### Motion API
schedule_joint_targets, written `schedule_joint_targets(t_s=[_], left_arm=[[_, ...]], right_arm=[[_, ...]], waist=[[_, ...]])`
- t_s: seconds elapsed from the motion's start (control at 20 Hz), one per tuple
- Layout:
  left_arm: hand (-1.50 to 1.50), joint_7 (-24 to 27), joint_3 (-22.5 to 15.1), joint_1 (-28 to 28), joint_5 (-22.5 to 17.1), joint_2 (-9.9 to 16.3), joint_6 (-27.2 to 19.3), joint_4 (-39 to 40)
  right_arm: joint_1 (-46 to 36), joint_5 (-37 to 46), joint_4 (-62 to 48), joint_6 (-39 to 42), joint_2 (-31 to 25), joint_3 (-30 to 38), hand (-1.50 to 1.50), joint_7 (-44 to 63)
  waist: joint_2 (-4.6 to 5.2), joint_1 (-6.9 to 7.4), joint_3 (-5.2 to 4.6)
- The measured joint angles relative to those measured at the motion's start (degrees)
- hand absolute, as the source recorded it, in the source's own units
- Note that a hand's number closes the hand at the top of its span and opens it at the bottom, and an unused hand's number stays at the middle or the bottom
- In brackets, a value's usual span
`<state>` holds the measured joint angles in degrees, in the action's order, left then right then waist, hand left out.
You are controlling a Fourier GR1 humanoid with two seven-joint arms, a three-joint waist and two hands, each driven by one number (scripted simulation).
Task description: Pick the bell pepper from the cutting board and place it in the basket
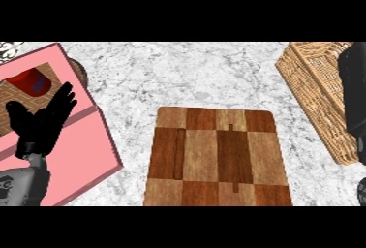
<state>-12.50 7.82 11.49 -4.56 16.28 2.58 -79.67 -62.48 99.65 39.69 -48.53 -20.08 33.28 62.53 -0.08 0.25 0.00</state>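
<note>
At the counter's (178, 72) middle: cutting board (218, 157), chequered in light and dark wood, square to the view, carrying nothing at all. No bell pepper anywhere on it, nor on the marbled surface around it. To the right, well apart from the board: wicker basket (314, 92), seen at a slant, near wall and rim in view, most of its inside hidden behind a black mass along the view's right edge. Judged to be the right hand (354, 97), hanging over the basket's far side, presumably because that is where the pepper belongs. Cannot tell how that hand is set, nor whether anything sits inside it. Likeliest reading: pepper either carried there or already down in the basket, out of sight either way; impossible to say which. At the left: left hand (43, 121), spread wide with straight fingers pointing up, gripping nothing, resting over a pink box (79, 150) and kept out of the working side. Inside that box's brick-lined recess, just above the fingertips: a red rounded thing (30, 81) with a dark patch, too unclear to name, apart from the hand. Judged far along, given the bare board: only the release over the basket, or the withdrawal after it, left to do. Main risk here: a drop onto the rim and not inside.
</note>
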Motion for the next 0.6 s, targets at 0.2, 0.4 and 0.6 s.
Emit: schedule_joint_targets(t_s=[0.2, 0.4, 0.6], left_arm=[[0.0, 0.44, 0.91, -0.38, -0.16, 0.35, -0.15, 0.75], [0.0, 0.33, 1.39, -1.33, -0.3, 0.43, -0.34, 0.34], [0.0, 0.43, 2.3, -2.63, -0.43, 1.18, -0.28, 0.03]], right_arm=[[1.83, 0.17, 8.33, -2.84, 0.88, 3.04, -1.5, -0.11], [5.89, -0.26, 19.28, -4.26, 5.3, 5.18, -1.5, 0.03], [11.46, -2.67, 32.35, -2.65, 11.91, 4.87, -1.5, 0.48]], waist=[[-0.48, -1.23, -0.04], [-1.01, -2.24, -0.06], [-1.61, -3.44, -0.06]])
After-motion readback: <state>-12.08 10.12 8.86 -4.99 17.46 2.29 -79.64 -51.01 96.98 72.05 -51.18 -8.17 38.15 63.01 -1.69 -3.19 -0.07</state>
